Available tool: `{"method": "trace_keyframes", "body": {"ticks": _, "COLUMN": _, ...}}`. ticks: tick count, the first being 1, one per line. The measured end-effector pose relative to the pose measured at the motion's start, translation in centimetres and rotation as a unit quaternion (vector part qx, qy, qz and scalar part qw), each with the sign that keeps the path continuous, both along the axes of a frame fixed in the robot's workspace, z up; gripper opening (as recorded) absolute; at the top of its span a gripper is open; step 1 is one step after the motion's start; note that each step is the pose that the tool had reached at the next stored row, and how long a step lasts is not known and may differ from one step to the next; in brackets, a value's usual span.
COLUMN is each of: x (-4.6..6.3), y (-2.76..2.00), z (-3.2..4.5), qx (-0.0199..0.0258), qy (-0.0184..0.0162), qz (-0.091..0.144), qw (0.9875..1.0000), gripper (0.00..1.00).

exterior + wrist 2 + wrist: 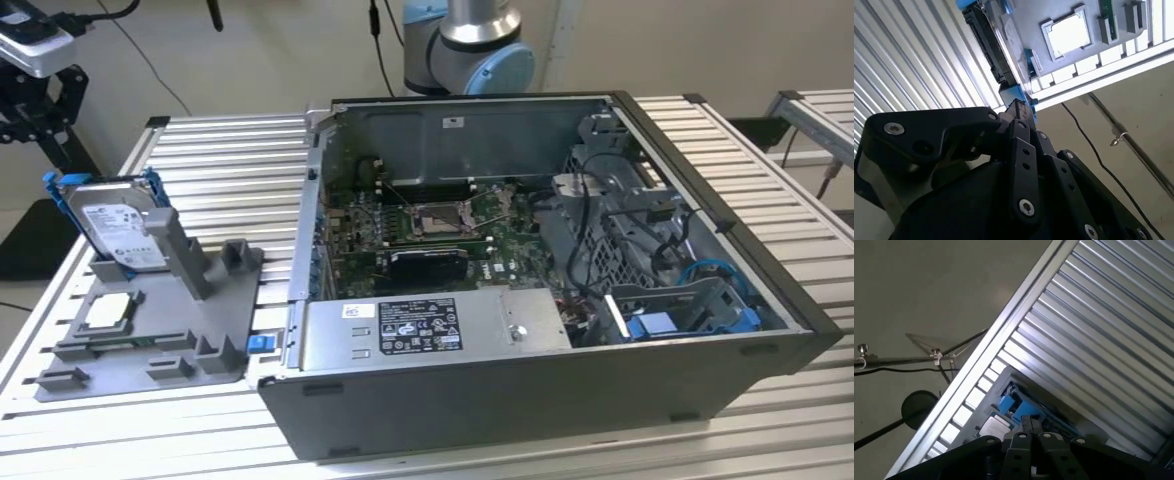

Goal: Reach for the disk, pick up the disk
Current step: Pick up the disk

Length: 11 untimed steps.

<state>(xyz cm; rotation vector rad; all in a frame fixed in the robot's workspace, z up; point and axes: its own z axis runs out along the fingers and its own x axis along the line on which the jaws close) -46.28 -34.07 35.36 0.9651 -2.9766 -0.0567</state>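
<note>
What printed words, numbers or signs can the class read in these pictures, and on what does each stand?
On the disk, white label: "Seagate", other print too small to read.
On the power supply, black label: too small to read.
Beside it, white sticker: too small to read.
So only "Seagate" can be quoted.

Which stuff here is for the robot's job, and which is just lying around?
For the job: the disk, standing upright in the grey holder.
Just lying about: square chip, open computer case, its power supply.
</note>
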Motion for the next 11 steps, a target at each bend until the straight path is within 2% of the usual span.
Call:
{"method": "trace_keyframes", "body": {"ticks": 3, "x": 0.00, "y": 0.00, "z": 0.00, "qx": -0.0001, "qy": -0.0017, "qz": 0.027, "qw": 0.9996, "gripper": 0.00}}
{"method": "trace_keyframes", "body": {"ticks": 5, "x": 0.00, "y": 0.00, "z": -0.01, "qx": -0.0001, "qy": -0.0057, "qz": 0.041, "qw": 0.9991, "gripper": 0.00}}
{"method": "trace_keyframes", "body": {"ticks": 8, "x": 0.00, "y": 0.00, "z": -0.01, "qx": -0.0005, "qy": -0.0174, "qz": 0.061, "qw": 0.9980, "gripper": 0.00}}
{"method": "trace_keyframes", "body": {"ticks": 11, "x": 0.00, "y": 0.00, "z": -0.03, "qx": -0.0007, "qy": -0.0283, "qz": 0.082, "qw": 0.9963, "gripper": 0.00}}
